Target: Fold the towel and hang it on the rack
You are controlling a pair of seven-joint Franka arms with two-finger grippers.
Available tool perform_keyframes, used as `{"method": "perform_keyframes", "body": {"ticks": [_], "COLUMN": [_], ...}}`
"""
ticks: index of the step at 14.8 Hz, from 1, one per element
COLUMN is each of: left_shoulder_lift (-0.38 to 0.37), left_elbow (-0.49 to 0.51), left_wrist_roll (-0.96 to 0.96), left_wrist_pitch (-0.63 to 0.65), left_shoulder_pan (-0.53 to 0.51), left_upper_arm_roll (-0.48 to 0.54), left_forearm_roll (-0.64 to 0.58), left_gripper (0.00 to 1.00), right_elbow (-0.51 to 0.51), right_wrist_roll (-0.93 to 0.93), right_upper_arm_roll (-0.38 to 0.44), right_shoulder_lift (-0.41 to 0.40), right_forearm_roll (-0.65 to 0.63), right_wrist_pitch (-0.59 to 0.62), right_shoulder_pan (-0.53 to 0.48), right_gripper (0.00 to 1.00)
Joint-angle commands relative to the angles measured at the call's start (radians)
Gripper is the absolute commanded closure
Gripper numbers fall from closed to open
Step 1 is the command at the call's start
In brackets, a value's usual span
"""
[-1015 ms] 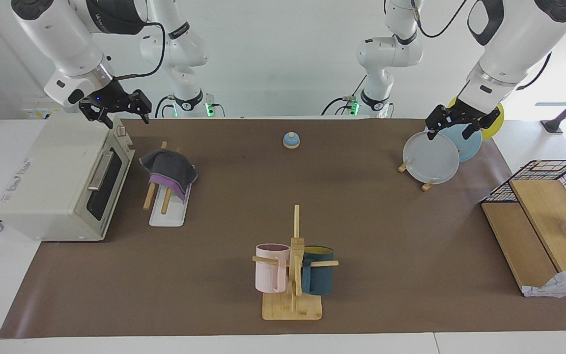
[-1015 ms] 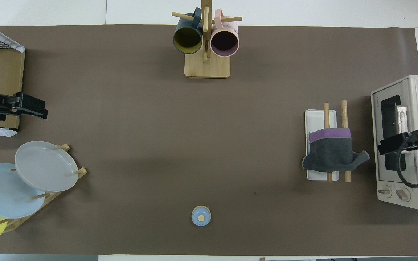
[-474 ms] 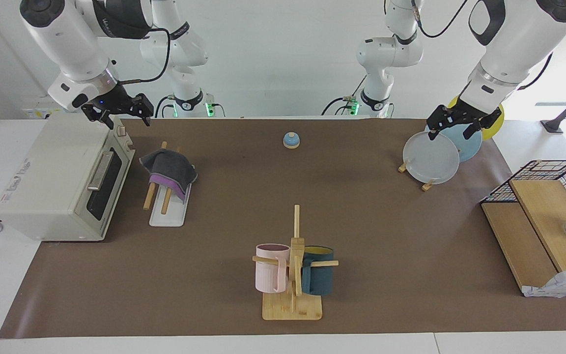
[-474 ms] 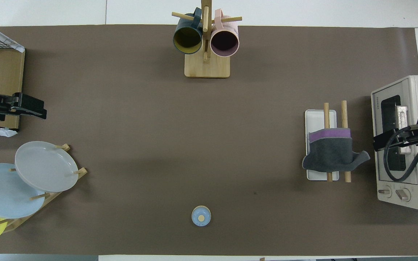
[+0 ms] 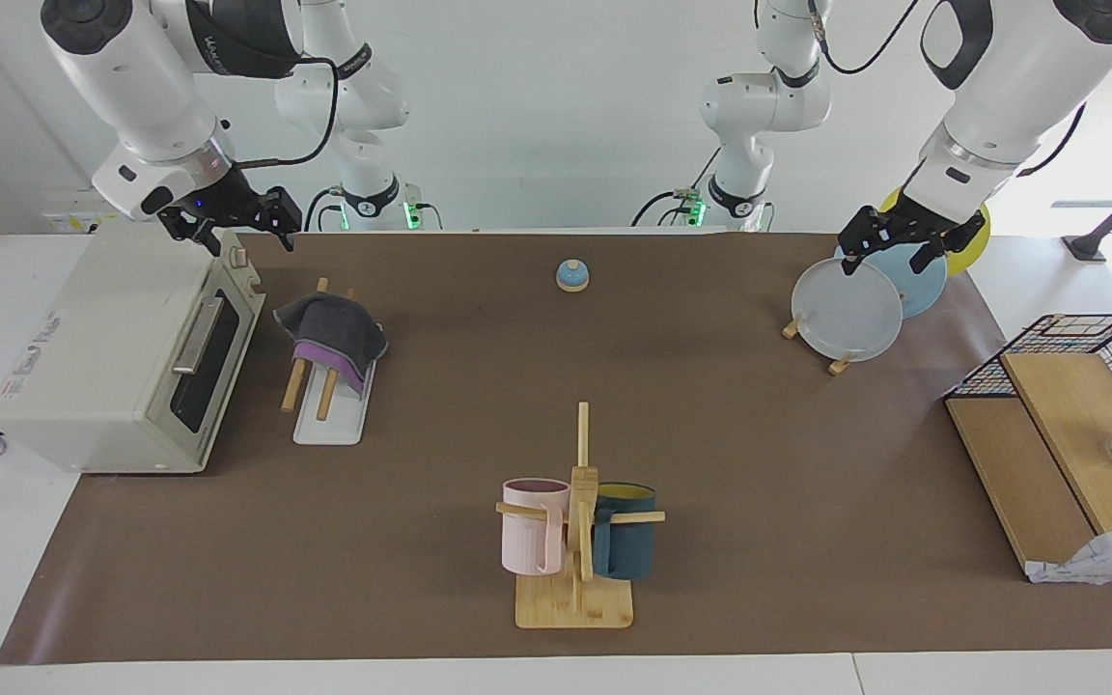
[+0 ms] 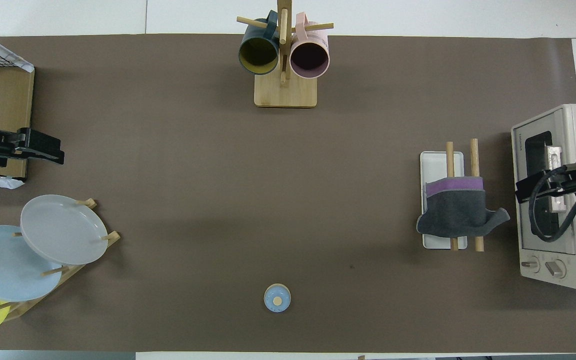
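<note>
While the towel drapes the rack, the open, empty right hand hangs over the oven beside it.

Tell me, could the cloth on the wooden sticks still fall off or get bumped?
It might. The towel hangs folded over the rack, but one corner sticks out past the rods toward the toaster oven, so that uneven drape could let it slide down the slanting rods. The right gripper is up over the oven, close by; a low move over the rack could catch that corner. The left gripper hangs near the plates, where a low move could knock them.
</note>
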State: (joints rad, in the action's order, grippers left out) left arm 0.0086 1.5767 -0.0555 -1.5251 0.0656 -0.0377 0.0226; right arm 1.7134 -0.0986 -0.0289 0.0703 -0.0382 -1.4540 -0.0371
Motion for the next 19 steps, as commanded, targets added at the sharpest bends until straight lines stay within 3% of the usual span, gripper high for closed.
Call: {"method": "perform_keyframes", "body": {"ticks": [1,19], "left_shoulder_lift": [-0.009,-0.009], "left_elbow": [-0.001,-0.001], "left_wrist_roll": [0.009,0.009], "left_wrist_pitch": [0.011,0.011], "left_shoulder_pan": [-0.003,-0.003], "left_upper_arm_roll": [0.001,0.001], "left_forearm_roll": [-0.016,-0.016], "left_gripper": [0.0,0.0], "right_elbow": [-0.017,-0.023], "right_wrist_roll": [0.005,0.033], "right_upper_arm_roll": [-0.006,-0.006], "right_shoulder_lift": [-0.006,-0.012], "right_forearm_roll": [0.017,0.02], "right_wrist_pitch": [0.02,-0.046], "right_shoulder_pan": [-0.029,-0.032], "right_gripper": [0.0,0.0]}}
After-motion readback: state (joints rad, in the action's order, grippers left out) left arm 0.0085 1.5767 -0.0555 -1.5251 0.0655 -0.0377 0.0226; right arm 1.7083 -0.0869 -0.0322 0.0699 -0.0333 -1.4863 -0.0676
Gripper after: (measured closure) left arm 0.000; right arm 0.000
